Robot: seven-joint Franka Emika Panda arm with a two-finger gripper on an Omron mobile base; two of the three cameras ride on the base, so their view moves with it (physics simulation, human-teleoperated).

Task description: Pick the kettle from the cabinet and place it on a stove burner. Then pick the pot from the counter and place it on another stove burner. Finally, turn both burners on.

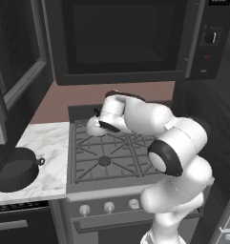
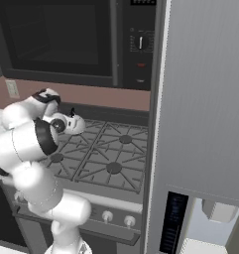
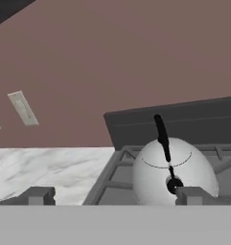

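A white marble table [image 1: 45,143] sits beside a grey stove [image 1: 111,157], under a black microwave [image 1: 121,38]. The kettle [image 3: 172,172] is small, round and shiny white with a thin black handle. It stands on the stove's back left burner. The gripper [image 3: 114,195] is wide open, holding nothing. The dark pot [image 1: 16,169] waits on the table.

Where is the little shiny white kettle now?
The small shiny white dome-shaped kettle sits on the grey stove grate at the back left burner, near the white marble counter.
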